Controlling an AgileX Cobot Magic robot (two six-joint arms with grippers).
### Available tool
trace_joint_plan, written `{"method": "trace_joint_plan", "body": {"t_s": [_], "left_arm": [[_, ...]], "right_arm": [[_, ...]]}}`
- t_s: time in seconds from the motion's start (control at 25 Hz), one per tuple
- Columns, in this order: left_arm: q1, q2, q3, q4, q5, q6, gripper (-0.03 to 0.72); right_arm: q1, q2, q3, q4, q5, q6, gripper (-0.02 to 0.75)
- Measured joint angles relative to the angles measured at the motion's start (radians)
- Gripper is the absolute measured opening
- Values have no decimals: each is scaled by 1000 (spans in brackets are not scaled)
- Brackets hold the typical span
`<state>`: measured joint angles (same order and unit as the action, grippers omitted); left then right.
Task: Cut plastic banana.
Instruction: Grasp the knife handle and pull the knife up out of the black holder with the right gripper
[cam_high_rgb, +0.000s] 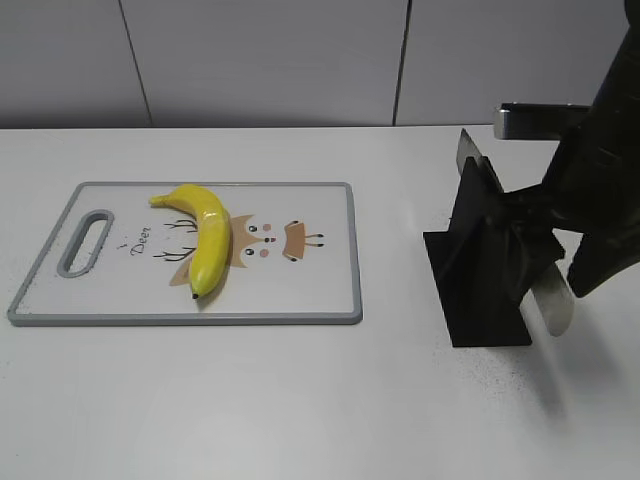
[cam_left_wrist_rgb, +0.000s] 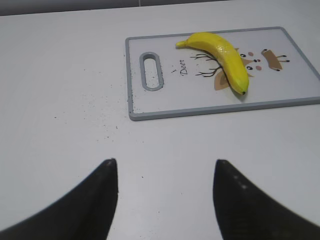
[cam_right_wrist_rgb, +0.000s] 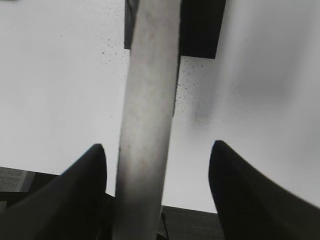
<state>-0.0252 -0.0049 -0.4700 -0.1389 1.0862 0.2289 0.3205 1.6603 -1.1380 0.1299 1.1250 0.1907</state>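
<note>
The plastic banana (cam_high_rgb: 207, 236) lies on a white cutting board (cam_high_rgb: 320, 290) with a grey rim and a deer drawing, stem at the back, dark tip towards the front. It also shows in the left wrist view (cam_left_wrist_rgb: 222, 54) on the board (cam_left_wrist_rgb: 200, 102). My left gripper (cam_left_wrist_rgb: 165, 166) is open and empty above bare table, well short of the board. A knife with a silver handle (cam_high_rgb: 553, 300) sits slanted in a black stand (cam_high_rgb: 485, 270). My right gripper (cam_right_wrist_rgb: 157, 149) is open with the knife handle (cam_right_wrist_rgb: 147, 110) between its jaws, close to the left jaw.
The board has a handle slot (cam_high_rgb: 87, 240) at its left end. The black stand (cam_right_wrist_rgb: 200, 30) fills part of the right wrist view. The white table (cam_high_rgb: 300, 400) runs back to a grey wall. Dark specks lie on the table near the board (cam_left_wrist_rgb: 97, 107).
</note>
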Motion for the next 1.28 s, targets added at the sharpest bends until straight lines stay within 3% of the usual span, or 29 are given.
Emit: {"method": "trace_joint_plan", "body": {"t_s": [0.4, 0.52, 0.6, 0.64, 1.28], "left_arm": [[0, 0, 0, 0, 0, 0, 589], [0, 0, 0, 0, 0, 0, 589], [0, 0, 0, 0, 0, 0, 589], [0, 0, 0, 0, 0, 0, 589], [0, 0, 0, 0, 0, 0, 589]], "right_arm": [[0, 55, 0, 8, -11, 36, 390], [0, 57, 0, 14, -11, 40, 305], [0, 57, 0, 36, -11, 44, 182], [1, 57, 0, 44, -12, 44, 167], [1, -34, 0, 61, -16, 87, 165]]}}
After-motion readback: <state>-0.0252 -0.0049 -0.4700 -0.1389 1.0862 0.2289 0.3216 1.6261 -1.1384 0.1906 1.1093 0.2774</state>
